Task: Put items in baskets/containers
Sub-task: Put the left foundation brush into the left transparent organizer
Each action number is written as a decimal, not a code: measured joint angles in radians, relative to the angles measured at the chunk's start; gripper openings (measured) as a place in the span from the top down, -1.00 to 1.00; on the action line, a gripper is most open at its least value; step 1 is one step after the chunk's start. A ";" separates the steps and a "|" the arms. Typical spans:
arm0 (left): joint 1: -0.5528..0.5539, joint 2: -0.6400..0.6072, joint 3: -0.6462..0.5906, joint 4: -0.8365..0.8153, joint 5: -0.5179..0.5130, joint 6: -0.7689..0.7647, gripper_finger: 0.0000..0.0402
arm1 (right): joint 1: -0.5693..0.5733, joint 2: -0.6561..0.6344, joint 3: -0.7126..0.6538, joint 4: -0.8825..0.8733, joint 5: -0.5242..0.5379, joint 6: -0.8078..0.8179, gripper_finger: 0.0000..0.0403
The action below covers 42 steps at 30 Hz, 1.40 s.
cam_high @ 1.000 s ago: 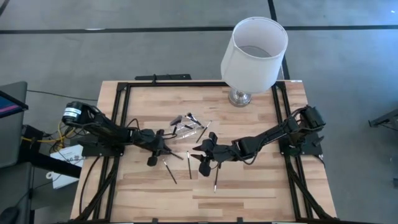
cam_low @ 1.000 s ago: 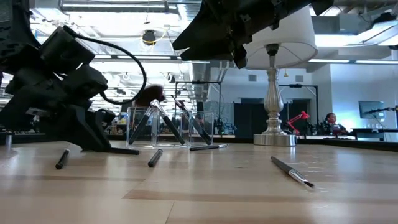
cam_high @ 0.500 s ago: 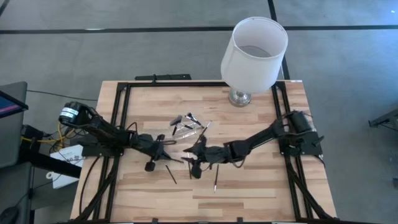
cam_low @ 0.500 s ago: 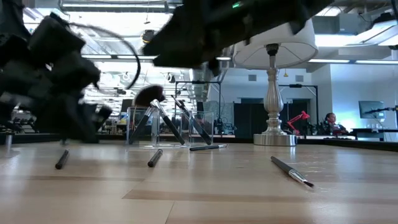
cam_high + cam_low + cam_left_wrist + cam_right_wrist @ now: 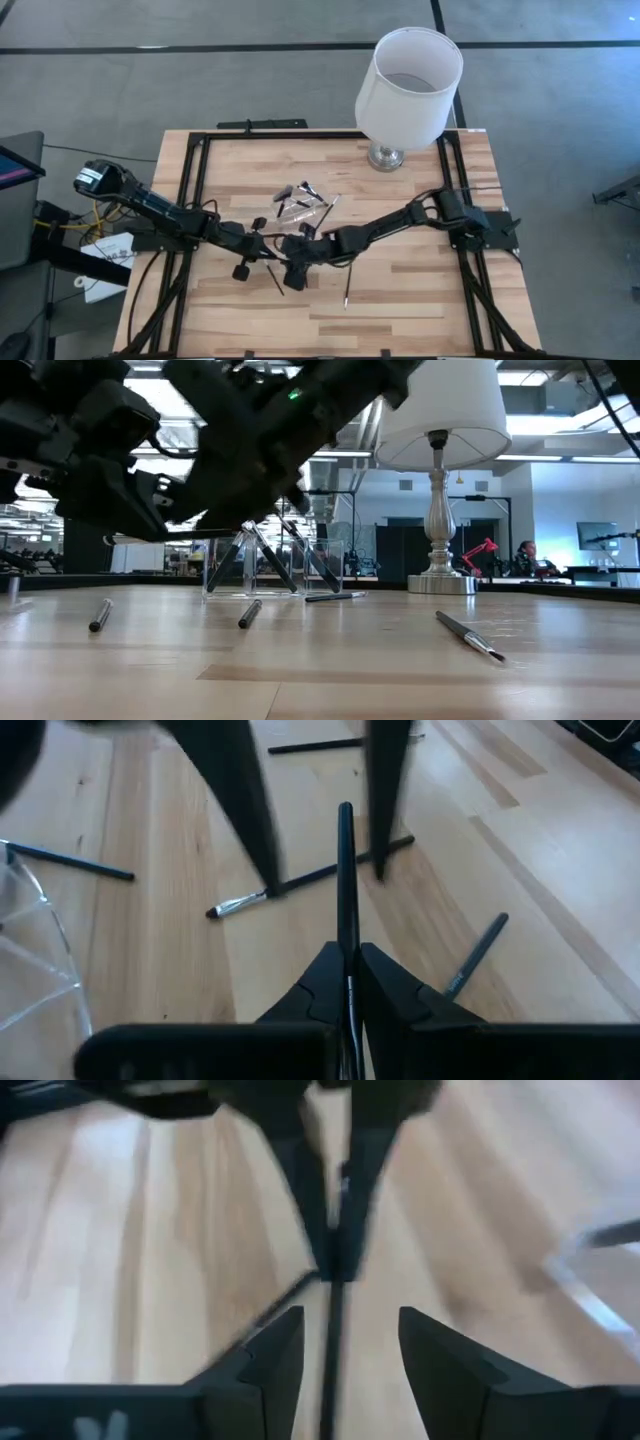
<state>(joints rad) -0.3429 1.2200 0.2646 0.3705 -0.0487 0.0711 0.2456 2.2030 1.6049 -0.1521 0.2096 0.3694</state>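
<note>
Table (image 5: 400, 300): pale wood planks, black frame. Brushes (image 5: 346, 288): dark handles, silver ferrules. Lampshade (image 5: 408, 75) white; lamp base (image 5: 385, 156) silver. Arms black.

Even, bright light falls on the table (image 5: 400, 290) from above, leaving only faint shadows under the arms. In the low view, ceiling lights in the room behind glare white, and the arms show as dark, slightly smeared silhouettes. The right wrist view is strongly motion-blurred throughout. The left wrist view is sharper, though the far fingers (image 5: 245, 810) blur.
</note>
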 joint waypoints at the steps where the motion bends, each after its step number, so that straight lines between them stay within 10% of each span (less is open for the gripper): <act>1: -0.004 -0.003 0.000 -0.002 -0.003 0.000 0.91 | -0.004 0.017 0.017 -0.014 -0.025 0.011 0.25; 42: -0.004 0.000 0.005 -0.042 -0.005 -0.023 0.85 | -0.032 0.093 0.090 -0.043 -0.117 0.016 0.86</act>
<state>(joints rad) -0.3471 1.2201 0.2699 0.3284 -0.0536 0.0479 0.2134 2.2963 1.6947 -0.1954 0.0927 0.3855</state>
